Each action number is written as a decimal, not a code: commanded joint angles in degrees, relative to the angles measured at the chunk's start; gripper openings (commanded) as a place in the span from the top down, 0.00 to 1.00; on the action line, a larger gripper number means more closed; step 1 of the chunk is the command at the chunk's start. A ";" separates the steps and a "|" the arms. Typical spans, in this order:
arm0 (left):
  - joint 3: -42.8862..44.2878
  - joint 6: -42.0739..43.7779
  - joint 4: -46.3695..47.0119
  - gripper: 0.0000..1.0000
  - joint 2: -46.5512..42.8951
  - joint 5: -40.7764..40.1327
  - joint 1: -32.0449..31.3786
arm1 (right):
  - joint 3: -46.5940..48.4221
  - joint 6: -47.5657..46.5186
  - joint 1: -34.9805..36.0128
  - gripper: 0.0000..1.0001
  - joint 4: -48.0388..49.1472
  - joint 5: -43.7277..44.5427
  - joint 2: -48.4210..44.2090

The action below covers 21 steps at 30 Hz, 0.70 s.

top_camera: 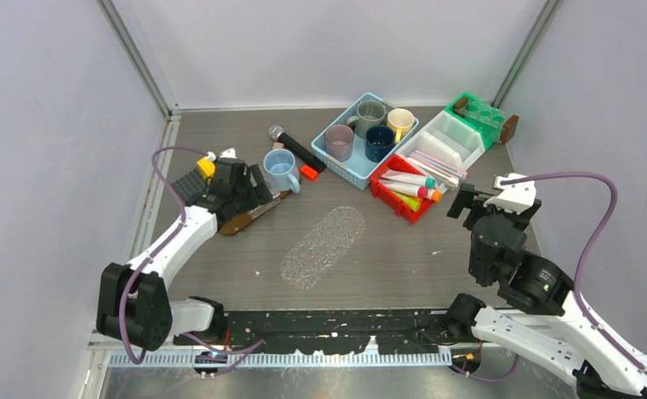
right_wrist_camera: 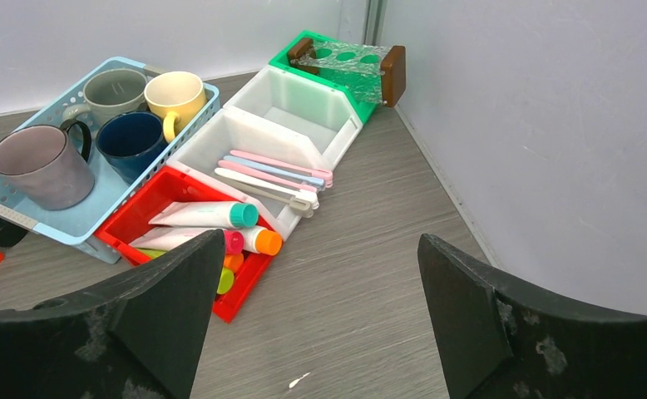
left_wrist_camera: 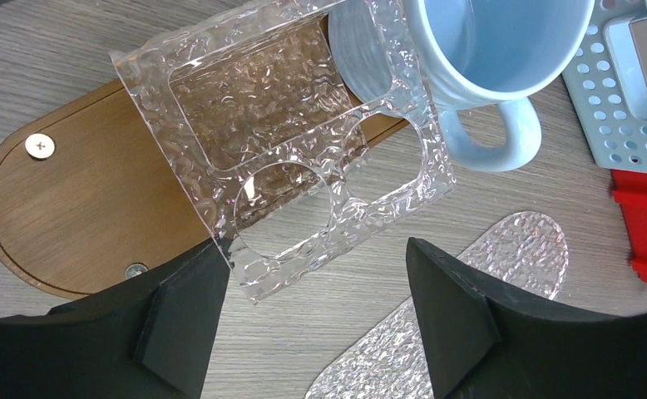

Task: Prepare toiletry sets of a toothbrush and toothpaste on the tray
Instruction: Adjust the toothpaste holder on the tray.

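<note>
Several pastel pink, white and blue toothbrushes point(right_wrist_camera: 270, 172) lie in a white bin point(top_camera: 449, 143). Several toothpaste tubes point(right_wrist_camera: 206, 215) with teal, pink, orange and green caps lie in a red bin point(top_camera: 384, 194) beside it. A clear textured oval tray point(top_camera: 324, 247) lies flat at the table's middle with nothing on it. My left gripper point(left_wrist_camera: 316, 324) is open and empty at the near edge of a clear two-hole holder point(left_wrist_camera: 303, 141) on a wooden base point(left_wrist_camera: 71, 208). My right gripper point(right_wrist_camera: 320, 316) is open and empty, above bare table just right of the red bin.
A light blue mug point(top_camera: 283, 170) stands next to the wooden base. A black microphone point(top_camera: 295, 147) lies behind it. A blue basket point(top_camera: 330, 155) holds several mugs. A green bin point(top_camera: 478, 112) with another holder stands at the back right. The walls are close on both sides.
</note>
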 commanded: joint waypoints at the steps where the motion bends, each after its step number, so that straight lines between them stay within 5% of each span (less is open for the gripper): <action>1: 1.17 -1.02 3.82 0.21 0.01 1.08 0.36 | 0.05 0.09 0.01 0.07 1.20 1.48 -0.02; 11: 1.78 -1.36 4.30 0.18 0.63 1.16 0.45 | 0.14 0.22 -0.03 0.07 0.90 0.72 0.51; 21: 1.97 1.15 0.39 0.05 -2.46 -1.82 0.45 | 0.36 0.59 -0.03 0.06 0.77 -0.78 1.32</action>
